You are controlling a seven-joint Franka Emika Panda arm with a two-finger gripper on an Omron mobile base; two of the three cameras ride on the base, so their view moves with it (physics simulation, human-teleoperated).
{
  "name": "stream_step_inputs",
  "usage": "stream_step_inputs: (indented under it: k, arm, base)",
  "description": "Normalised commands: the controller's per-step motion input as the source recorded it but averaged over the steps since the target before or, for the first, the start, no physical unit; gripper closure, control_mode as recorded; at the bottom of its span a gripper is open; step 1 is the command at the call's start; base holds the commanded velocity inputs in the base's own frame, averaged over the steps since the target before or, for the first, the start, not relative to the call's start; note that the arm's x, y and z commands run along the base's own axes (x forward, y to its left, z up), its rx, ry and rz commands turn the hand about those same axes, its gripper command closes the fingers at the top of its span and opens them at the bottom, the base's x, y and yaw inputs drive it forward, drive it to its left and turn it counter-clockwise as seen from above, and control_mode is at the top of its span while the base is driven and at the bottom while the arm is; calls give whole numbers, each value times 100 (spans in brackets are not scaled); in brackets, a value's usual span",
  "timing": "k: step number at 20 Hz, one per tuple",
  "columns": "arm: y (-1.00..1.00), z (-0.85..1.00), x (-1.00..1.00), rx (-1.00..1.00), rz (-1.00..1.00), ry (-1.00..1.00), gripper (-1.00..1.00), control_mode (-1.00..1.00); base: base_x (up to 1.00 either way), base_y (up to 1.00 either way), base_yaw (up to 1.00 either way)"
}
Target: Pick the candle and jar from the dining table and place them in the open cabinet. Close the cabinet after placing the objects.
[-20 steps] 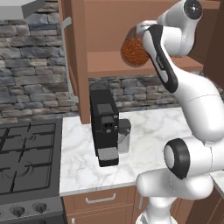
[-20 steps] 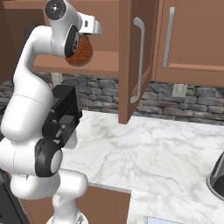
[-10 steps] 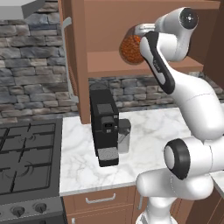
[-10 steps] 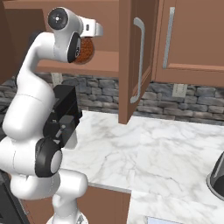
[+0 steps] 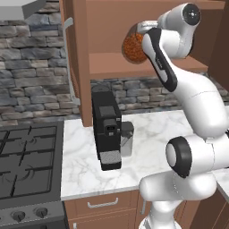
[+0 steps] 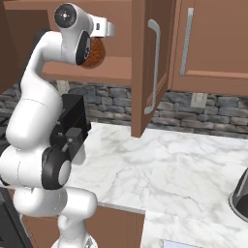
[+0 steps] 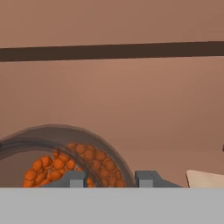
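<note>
My gripper [image 7: 109,180] is shut on the jar [image 7: 65,159], a round clear glass one with reddish-orange granules inside. In both base views the jar [image 5: 133,44] [image 6: 97,52] hangs in the open cabinet, just above its wooden shelf [image 5: 134,66]; I cannot tell whether it touches the shelf. The cabinet's doors [image 5: 71,58] [image 6: 151,63] stand swung out on either side. A pale tan shape [image 7: 205,179] shows at the lower right of the hand view; I cannot tell what it is. The candle and the dining table are out of view.
A black coffee machine [image 5: 107,129] stands on the marble counter [image 5: 147,138] below the cabinet, left of my arm. A black stove [image 5: 27,165] lies further left. A closed cabinet door [image 6: 213,38] and a dark pot [image 6: 240,193] are at the right.
The arm has carried the jar slightly up and deeper into the cabinet. The grip has stayed shut and the base has not moved.
</note>
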Motion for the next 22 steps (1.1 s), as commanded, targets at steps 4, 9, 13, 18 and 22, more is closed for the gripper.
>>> stream_step_inputs:
  k: [4, 9, 13, 18, 22]
  arm:
    - [0, 14, -6, 0, 0, 1, 100, -100]
    - [0, -12, -21, 0, 0, 0, 100, -100]
    - [0, -29, -26, 0, 0, 0, 100, -100]
    - [0, -8, -2, 0, 0, 0, 100, -100]
    - [0, -2, 0, 0, 0, 0, 100, -100]
  base:
    - [0, 0, 0]
    - [0, 0, 0]
    - [0, 0, 0]
    - [0, 0, 0]
    - [0, 0, 0]
